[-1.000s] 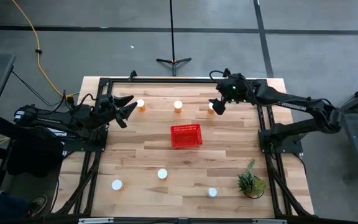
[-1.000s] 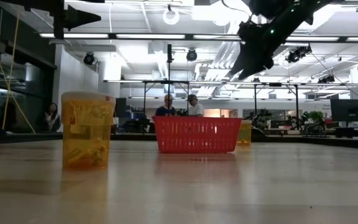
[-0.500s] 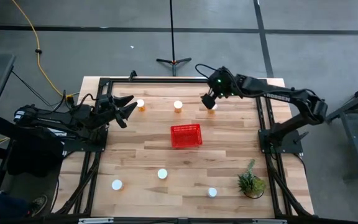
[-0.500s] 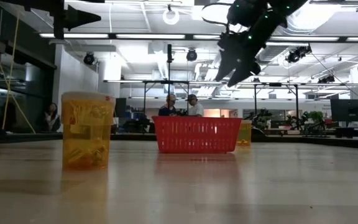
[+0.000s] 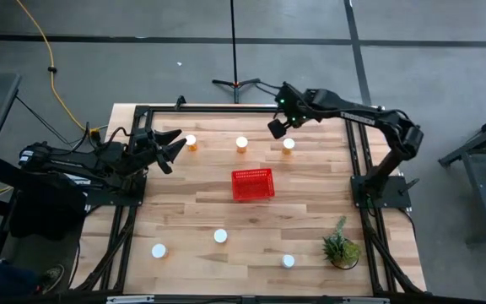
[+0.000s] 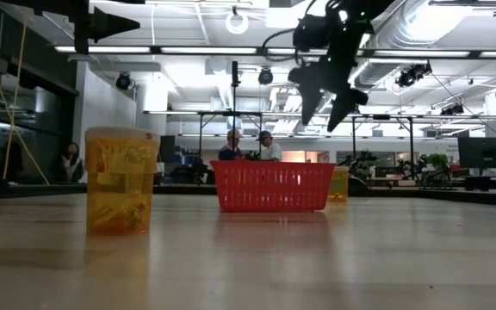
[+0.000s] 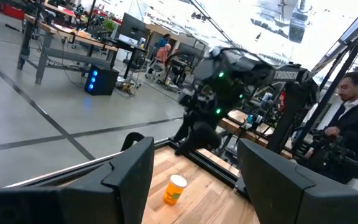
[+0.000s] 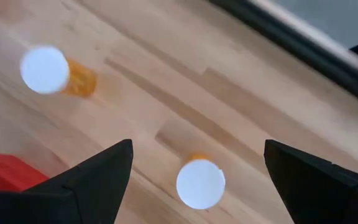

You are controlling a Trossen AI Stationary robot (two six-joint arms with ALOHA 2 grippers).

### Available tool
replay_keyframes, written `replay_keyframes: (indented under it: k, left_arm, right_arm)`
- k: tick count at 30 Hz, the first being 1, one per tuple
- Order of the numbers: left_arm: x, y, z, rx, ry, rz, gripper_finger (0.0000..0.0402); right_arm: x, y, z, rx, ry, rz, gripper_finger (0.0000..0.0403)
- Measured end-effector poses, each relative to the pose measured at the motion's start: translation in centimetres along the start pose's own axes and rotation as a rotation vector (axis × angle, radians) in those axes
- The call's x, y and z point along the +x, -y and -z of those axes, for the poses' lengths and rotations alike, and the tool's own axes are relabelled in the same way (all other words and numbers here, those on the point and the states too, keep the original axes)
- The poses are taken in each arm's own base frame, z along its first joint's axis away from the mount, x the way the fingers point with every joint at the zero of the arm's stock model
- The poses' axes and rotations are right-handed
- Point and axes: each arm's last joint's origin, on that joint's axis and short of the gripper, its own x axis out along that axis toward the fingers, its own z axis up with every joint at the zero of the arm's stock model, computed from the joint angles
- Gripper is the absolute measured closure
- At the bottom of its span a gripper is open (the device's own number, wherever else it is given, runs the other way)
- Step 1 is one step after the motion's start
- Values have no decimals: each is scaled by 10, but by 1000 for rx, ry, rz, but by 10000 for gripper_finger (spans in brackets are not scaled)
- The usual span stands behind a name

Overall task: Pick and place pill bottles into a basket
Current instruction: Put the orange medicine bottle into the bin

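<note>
- Progress: the red basket [image 5: 252, 185], sitting just below the centre of the high view on the wooden surface [image 5: 184, 211], is showing no bottle inside it, so by this evidence nothing is placed yet and all six pill bottles are awaiting transfer.
- Upper row: three pill bottles are standing across the upper part of the high view, the upper-left bottle [image 5: 191, 143], the upper-middle bottle [image 5: 242, 143] and the upper-right bottle [image 5: 288, 144].
- Lower row: three more are standing in the lower part, the lower-left bottle [image 5: 159, 250], the lower-middle bottle [image 5: 220, 236] and the lower-right bottle [image 5: 288, 262].
- Right end effector [image 5: 277, 127]: it is hovering above the surface in the upper right of centre, between the upper-middle and upper-right bottles, fingers spread and carrying nothing; its wrist view is looking down on two white caps.
- Left end effector [image 5: 169, 145]: it is waiting at the left edge, just beside the upper-left bottle, fingers parted and empty.
- Judgement: the first pick is being lined up; six picks and placements are remaining.
</note>
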Motion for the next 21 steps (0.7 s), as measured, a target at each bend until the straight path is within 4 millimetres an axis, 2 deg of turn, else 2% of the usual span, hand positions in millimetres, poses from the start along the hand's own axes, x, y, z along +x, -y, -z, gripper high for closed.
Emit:
replay_keyframes:
  k: [6, 16, 21]
  left_arm:
    - [0, 0, 0, 1, 0, 0, 137]
    - [0, 0, 0, 0, 0, 0, 137]
    - [0, 0, 0, 0, 0, 0, 137]
  right_arm:
    - [17, 0, 4, 8, -95, 23, 49]
    - [20, -2, 7, 40, -131, 10, 50]
    - [29, -3, 7, 42, -159, 23, 50]
